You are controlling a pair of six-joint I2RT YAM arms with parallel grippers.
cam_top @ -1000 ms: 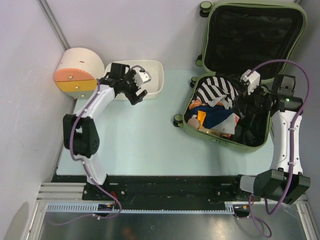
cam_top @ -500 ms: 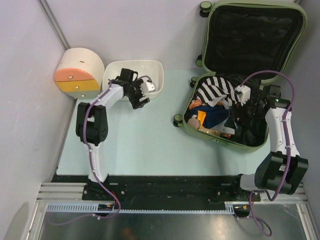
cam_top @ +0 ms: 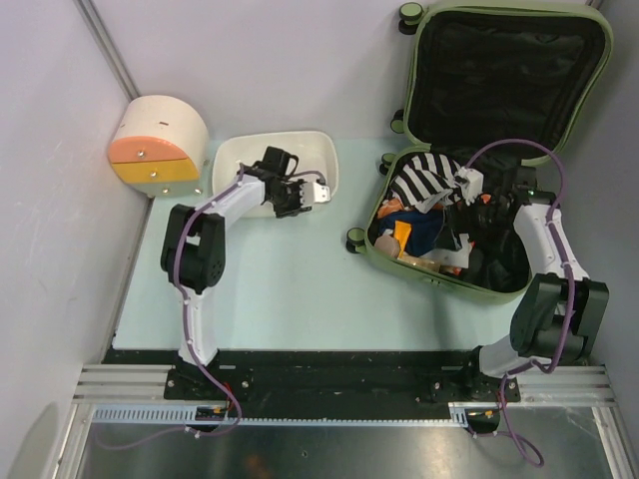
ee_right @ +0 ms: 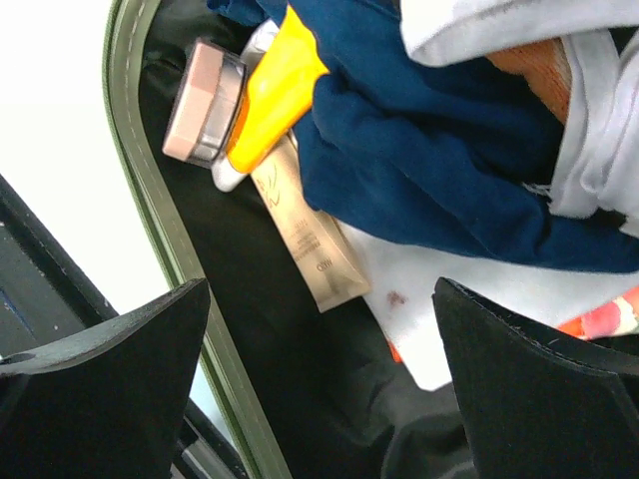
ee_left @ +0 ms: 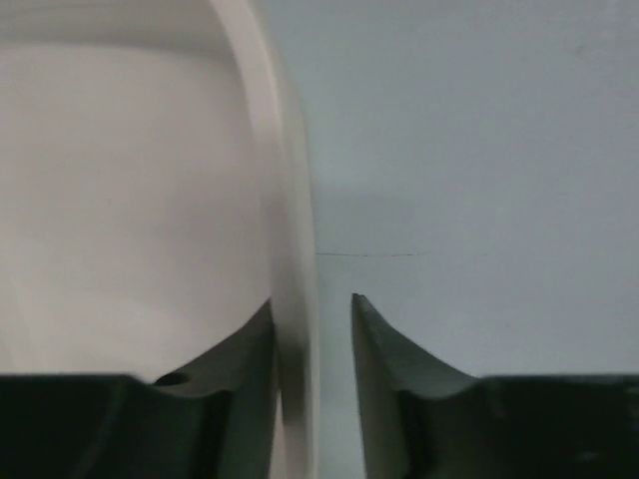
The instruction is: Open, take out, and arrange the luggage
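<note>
Reaching further right than a second ago, the left gripper [ee_left: 312, 299] now straddles the near rim of the white tub [cam_top: 250, 160], one finger inside and one outside, with a slim gap at the outer finger. The tub has slid slightly right along the table's [cam_top: 280, 289] far edge. The luggage [cam_top: 509, 80] lies open at the far-right corner, holding a striped garment [cam_top: 429, 178], blue cloth [ee_right: 419, 170], a yellow tube [ee_right: 275, 90] and a pink-lidded jar [ee_right: 203, 100]. The right gripper [ee_right: 319, 289] hovers over them, arm folded, fingers wide apart.
</note>
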